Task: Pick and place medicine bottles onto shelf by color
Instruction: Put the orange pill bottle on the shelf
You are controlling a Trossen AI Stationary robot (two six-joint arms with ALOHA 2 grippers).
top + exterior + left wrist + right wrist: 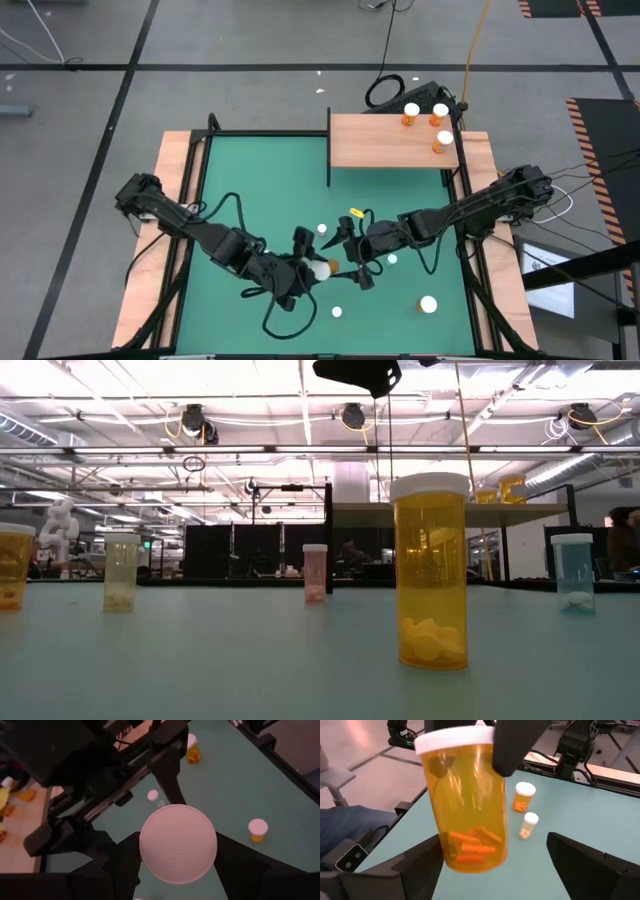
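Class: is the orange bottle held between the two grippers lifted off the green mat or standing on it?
Lifted. The right wrist view shows the orange bottle tilted in the air, gripped at its cap, mat below.

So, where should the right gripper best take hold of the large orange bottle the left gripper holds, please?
Grip the large orange bottle by its bare lower body, side-on: the left gripper clamps near the white cap, and the open right gripper flanks the tilted body.

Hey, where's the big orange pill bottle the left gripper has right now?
In the high view the large orange translucent bottle with a white cap is held in the left gripper above the green mat's near-centre, facing the open right gripper.
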